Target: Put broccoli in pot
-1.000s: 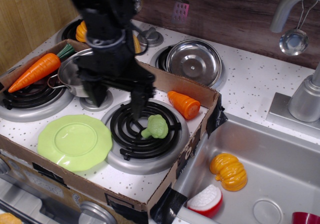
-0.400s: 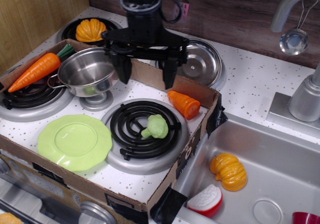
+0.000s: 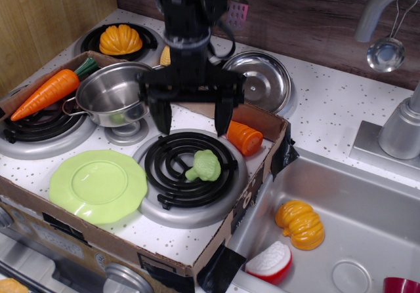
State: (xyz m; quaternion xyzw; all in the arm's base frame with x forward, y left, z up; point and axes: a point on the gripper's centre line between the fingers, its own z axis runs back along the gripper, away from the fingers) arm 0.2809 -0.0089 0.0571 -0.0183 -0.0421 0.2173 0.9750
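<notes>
The gripper (image 3: 191, 119) hangs with jaws wide apart, just above and behind the broccoli (image 3: 205, 166) lying on the front burner (image 3: 190, 175). A good grasp means descending straight, straddling the floret, before carrying it left to the pot (image 3: 113, 99).

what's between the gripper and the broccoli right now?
Nothing solid. The gripper hangs open over the broccoli; only bare black burner coil shows in that stretch of the single camera view.

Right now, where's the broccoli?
The broccoli lies on the front-right burner coil, right of the light-green plate and below-left of the short carrot piece. The open end effector hangs just above it.
</notes>
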